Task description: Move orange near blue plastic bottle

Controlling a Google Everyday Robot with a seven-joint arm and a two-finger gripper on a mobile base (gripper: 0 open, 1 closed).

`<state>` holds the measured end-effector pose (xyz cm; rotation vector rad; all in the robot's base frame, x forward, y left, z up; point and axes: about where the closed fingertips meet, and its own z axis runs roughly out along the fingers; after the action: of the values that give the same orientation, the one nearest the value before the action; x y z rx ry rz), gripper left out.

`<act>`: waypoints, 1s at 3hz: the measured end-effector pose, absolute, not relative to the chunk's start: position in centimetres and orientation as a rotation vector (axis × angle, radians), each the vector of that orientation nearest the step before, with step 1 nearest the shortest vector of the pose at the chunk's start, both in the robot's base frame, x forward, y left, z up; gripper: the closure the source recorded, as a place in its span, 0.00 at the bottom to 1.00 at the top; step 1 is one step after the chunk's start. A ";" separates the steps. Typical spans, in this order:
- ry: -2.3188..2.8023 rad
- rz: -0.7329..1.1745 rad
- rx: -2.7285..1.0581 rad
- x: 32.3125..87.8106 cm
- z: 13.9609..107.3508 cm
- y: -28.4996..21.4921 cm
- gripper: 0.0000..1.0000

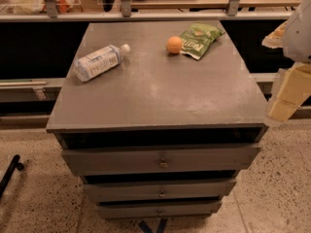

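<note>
Camera view, from in front of and above a grey surface (pixel 155 96), the top of a cabinet with three drawers (pixel 160 161) standing on a speckled floor (pixel 34 198); a metal rail (pixel 146 16) runs behind it. Left to right: bottle (pixel 99 61) lying on its side at the left rear, cap toward the back; orange (pixel 174 44) at rear centre, well apart from the bottle; green bag (pixel 200 39) just beside the orange. Tool (pixel 286 93) beyond the surface's right edge, open.
</note>
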<state>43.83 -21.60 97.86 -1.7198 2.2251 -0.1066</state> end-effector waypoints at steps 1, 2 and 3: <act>2.225 -0.107 -1.720 43.8 97.9 -21.6 0.00; 2.170 -0.038 -1.647 44.4 98.0 -21.0 0.00; 2.139 0.135 -1.408 46.0 95.5 -22.2 0.00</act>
<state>45.97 -22.25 95.53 -1.4081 2.1390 0.1351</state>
